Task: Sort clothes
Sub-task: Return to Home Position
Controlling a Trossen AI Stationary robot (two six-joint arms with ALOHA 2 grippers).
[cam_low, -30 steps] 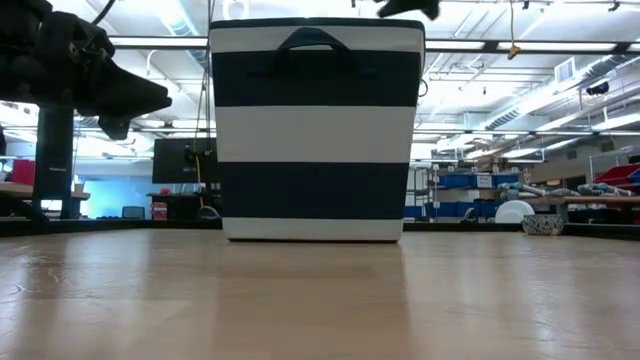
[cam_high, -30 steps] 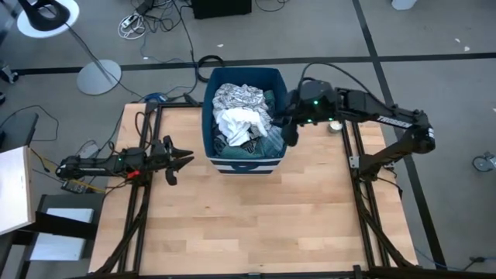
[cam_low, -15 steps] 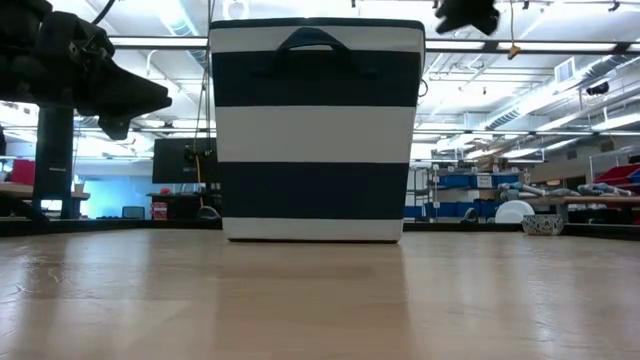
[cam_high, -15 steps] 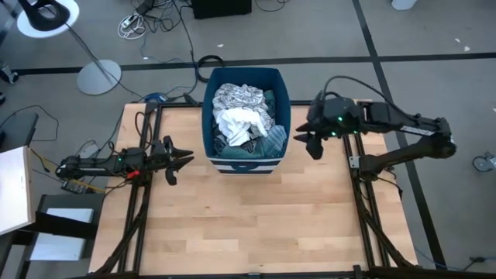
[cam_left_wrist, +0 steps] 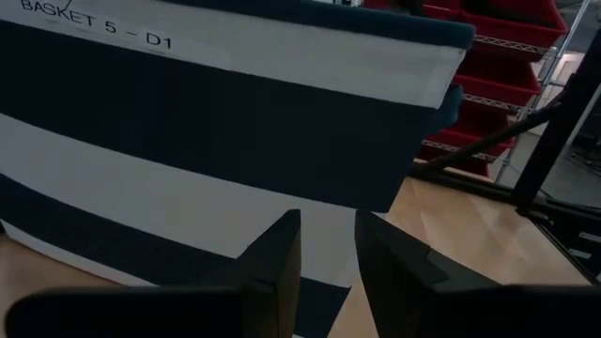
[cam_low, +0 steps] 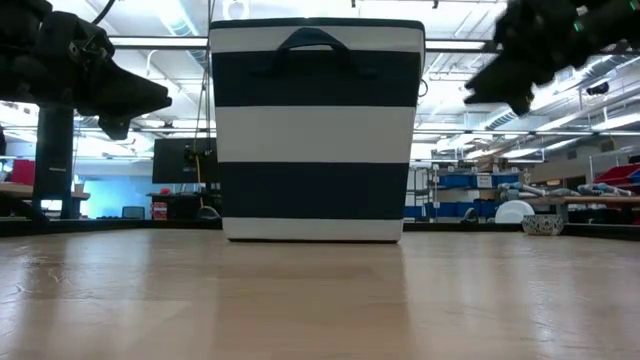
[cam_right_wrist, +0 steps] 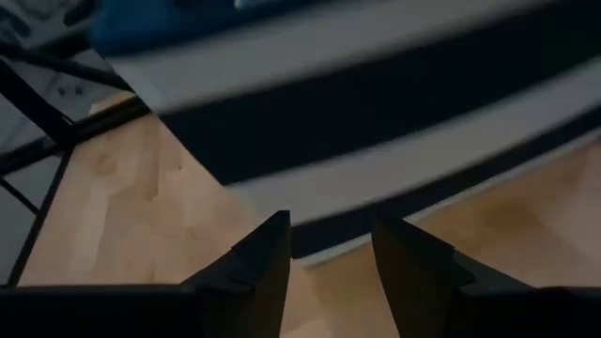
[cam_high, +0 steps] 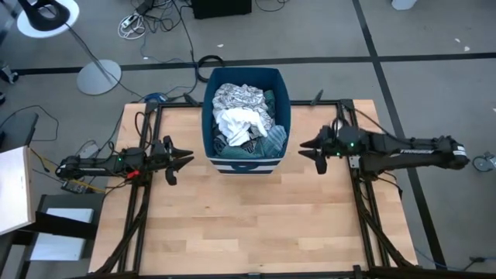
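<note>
The clothes lie heaped in a dark blue and white striped basket [cam_high: 245, 159] at the table's far middle. A white garment [cam_high: 235, 122] is on top, a black-printed white one [cam_high: 236, 96] lies behind it, and a teal striped cloth [cam_high: 273, 139] lies at the right. My left gripper [cam_high: 190, 159] hovers left of the basket, level, pointing at it, open and empty. My right gripper [cam_high: 302, 145] hovers right of the basket, tilted downward, pointing at its wall [cam_right_wrist: 376, 122], open and empty. The basket stands on its base [cam_low: 314, 234] on the table.
Bare wooden tabletop [cam_high: 248, 225] stretches from the basket to the near edge. Black metal frames [cam_high: 139, 217] run along both sides of the table. The basket's side wall fills the left wrist view [cam_left_wrist: 188, 141].
My right gripper has drawn back from above the basket's right rim toward the table's right edge. It has come down, still slanting downward, and now points at the basket's right wall. The clothes and my left gripper have kept still.
</note>
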